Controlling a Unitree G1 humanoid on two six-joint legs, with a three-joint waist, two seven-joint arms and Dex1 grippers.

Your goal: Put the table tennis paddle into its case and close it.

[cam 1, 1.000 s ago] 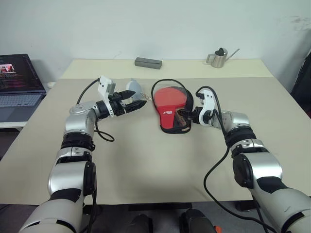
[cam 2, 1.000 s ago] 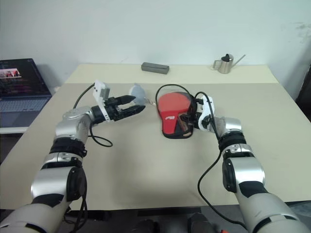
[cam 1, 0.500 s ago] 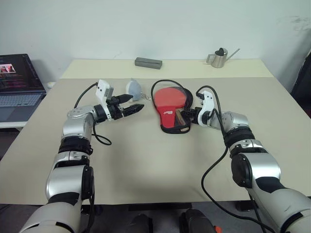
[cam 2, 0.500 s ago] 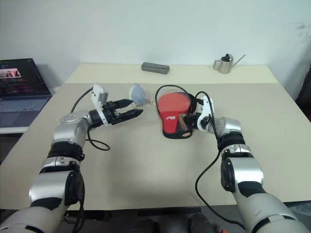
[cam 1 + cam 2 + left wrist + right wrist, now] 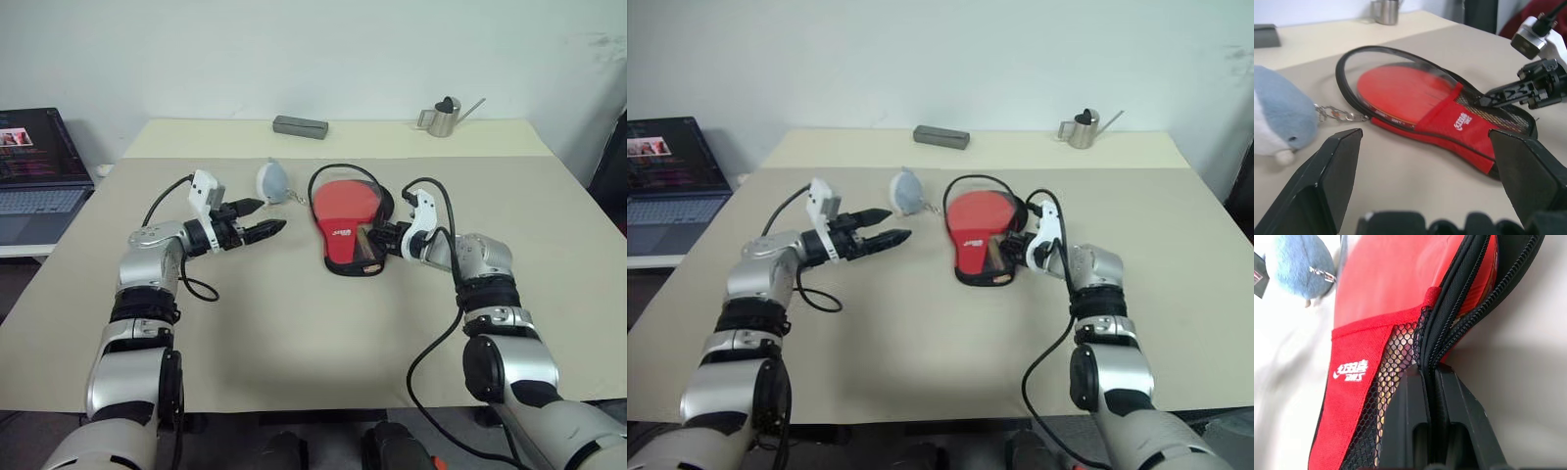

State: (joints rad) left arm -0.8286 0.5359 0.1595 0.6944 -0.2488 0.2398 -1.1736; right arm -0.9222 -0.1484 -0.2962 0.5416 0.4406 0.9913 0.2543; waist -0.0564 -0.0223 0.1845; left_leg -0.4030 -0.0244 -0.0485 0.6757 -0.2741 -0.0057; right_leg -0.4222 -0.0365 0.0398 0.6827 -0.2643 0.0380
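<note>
From the head, the case lies mid-table with the table tennis paddle inside. The right wrist view shows the right gripper pinching the case's unzipped edge. The left gripper hovers spread beside a blue plush keychain.

You have the case at mid-table, the table tennis paddle inside it. Left of the case lies the plush keychain; behind it the block; behind-right, the can.
</note>
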